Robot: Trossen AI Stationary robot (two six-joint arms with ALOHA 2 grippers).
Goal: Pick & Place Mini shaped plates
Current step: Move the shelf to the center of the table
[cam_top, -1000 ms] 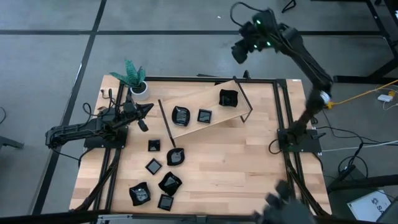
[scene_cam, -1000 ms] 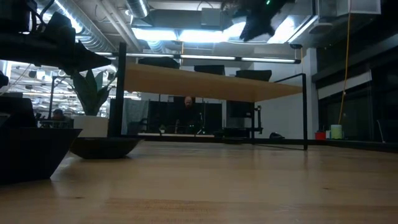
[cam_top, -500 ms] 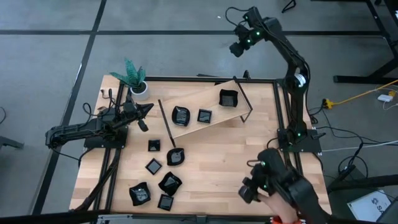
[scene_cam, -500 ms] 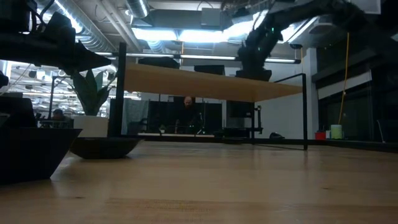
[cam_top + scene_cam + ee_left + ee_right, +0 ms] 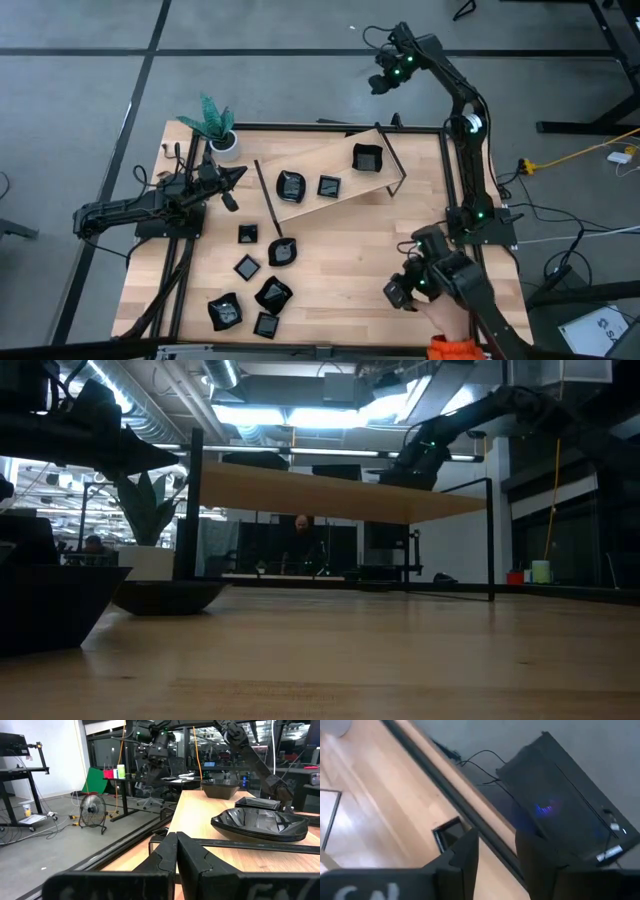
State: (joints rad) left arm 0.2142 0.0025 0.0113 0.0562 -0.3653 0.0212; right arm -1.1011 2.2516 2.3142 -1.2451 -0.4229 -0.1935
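Desk [image 5: 340, 260]: wooden, black-framed. Raised shelf [image 5: 325, 160]: three mini shaped plates [image 5: 292, 184] carried; six more are scattered on the desk's left part. Right pincer [image 5: 383, 82]: held high beyond the far edge, fingers parted, empty. Left pincer [image 5: 237, 175]: closed, empty, beside the shelf.

Two dark jointed arms with small green lights.
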